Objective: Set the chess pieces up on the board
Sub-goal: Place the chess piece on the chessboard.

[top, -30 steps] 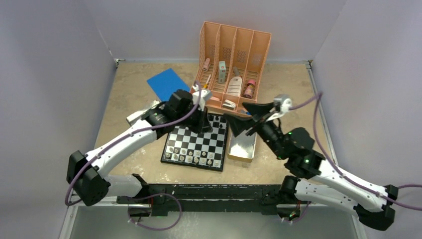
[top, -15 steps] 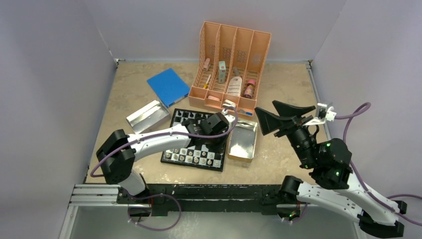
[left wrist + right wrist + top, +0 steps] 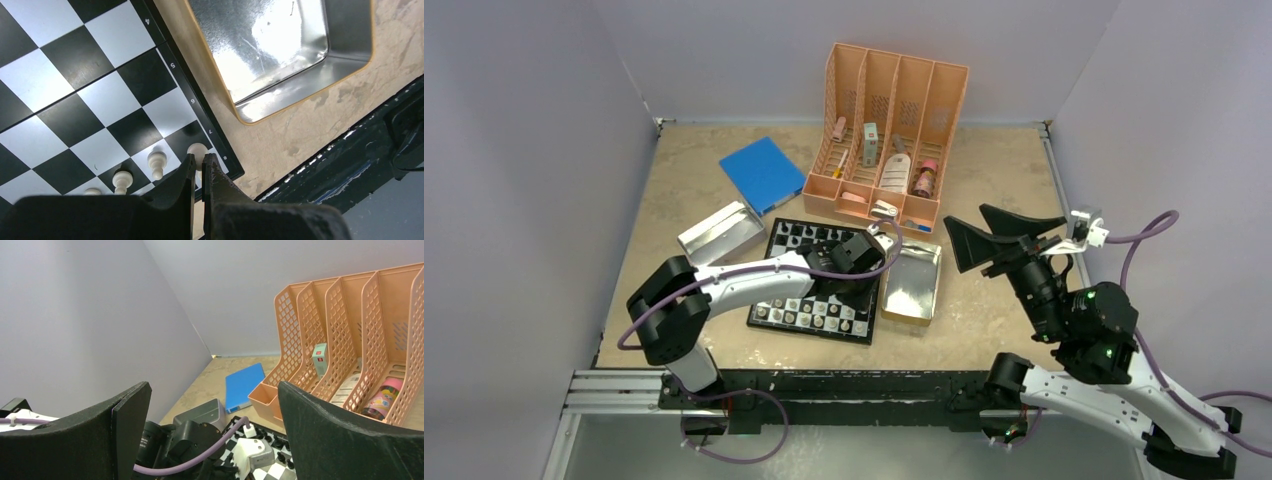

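The board (image 3: 796,277) lies at the table's middle, black chess pieces (image 3: 809,232) along its far rows and white ones (image 3: 809,318) along its near rows. My left gripper (image 3: 856,298) reaches down over the near right corner of the board (image 3: 75,60). In the left wrist view it (image 3: 198,161) is shut on a white pawn (image 3: 197,149), whose round base shows just past the tips, over the last column by the border. Two more white pawns (image 3: 157,162) stand to its left. My right gripper (image 3: 964,218) hangs raised to the right of the board, wide open (image 3: 212,387) and holding nothing.
A gold-rimmed metal tray (image 3: 912,283) lies against the board's right side (image 3: 300,75). A second metal tray (image 3: 719,232) and a blue book (image 3: 762,172) lie at the far left. The peach organizer (image 3: 894,110) with bottles stands behind the board. The black front rail (image 3: 360,165) runs close by.
My left arm came down over the board's right side towards its near right corner, gripper still shut. My right arm drew back to the right and rose, still open.
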{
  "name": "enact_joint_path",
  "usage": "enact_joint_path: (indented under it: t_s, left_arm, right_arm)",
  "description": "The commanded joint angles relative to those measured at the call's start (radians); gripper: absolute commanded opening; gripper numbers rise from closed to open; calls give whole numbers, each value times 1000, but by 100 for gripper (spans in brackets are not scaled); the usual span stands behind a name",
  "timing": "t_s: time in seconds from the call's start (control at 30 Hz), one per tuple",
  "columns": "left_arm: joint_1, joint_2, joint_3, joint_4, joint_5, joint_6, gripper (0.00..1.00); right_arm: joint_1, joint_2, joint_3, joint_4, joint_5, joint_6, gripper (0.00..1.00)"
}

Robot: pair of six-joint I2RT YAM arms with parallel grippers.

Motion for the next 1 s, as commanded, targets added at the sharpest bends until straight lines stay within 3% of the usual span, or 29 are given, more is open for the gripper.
enact_joint_path:
  t_s: [0.0,0.63,0.97]
  left_arm:
    - [1,14,-17,23,-11,-23,0]
    - [1,61,-32,47,22,-20,0]
    - [1,56,-16,42,28,-33,22]
  right_arm:
    - [4,-12,5,23,28,1,99]
    - [3,1,-10,34,22,2,99]
    - [3,7,-22,29,10,6,99]
